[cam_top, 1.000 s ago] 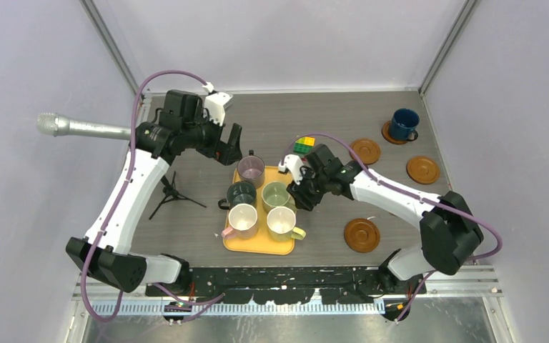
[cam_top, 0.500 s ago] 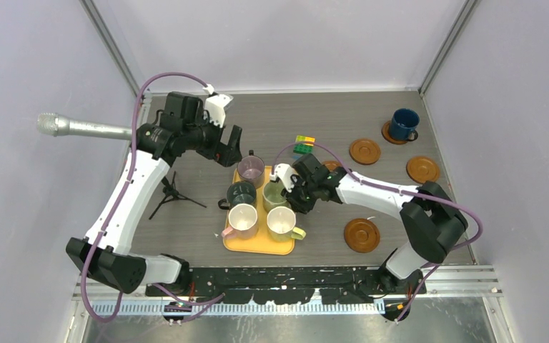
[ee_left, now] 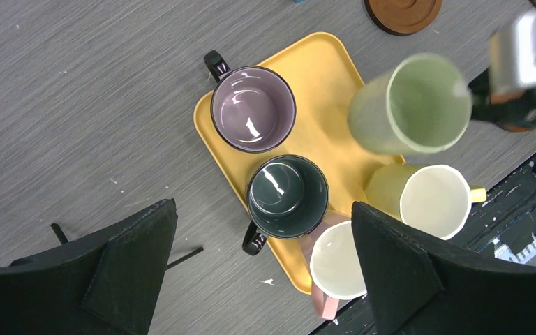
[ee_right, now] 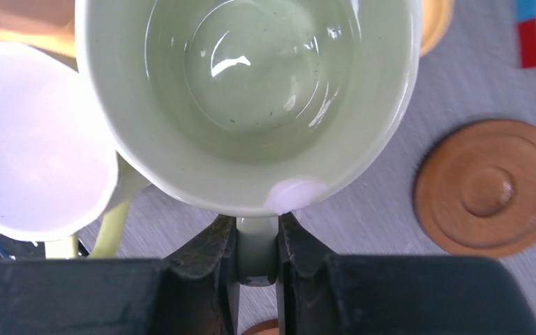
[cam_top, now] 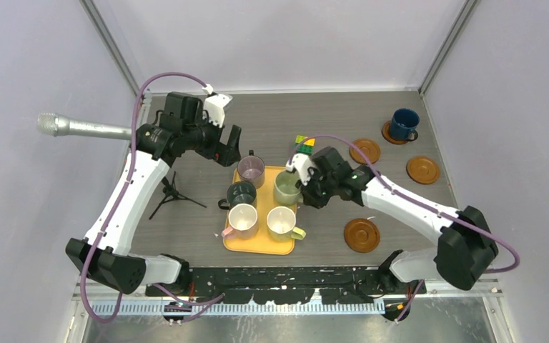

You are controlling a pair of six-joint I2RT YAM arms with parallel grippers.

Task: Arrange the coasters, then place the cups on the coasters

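Top external: six cups, seemingly four coasters; right gripper pinches light-green cup, left gripper spread

Light-green mug now aloft (right hand)

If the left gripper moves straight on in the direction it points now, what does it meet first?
Probably the dark green ceramic mug on the yellow-orange rectangular tray: it lies midway between the fingers of the open left gripper. Depth is unclear.

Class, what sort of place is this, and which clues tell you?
Probably a robot test cell: plain lilac walls boxing in a grey table, two white robot arms, a silver microphone.
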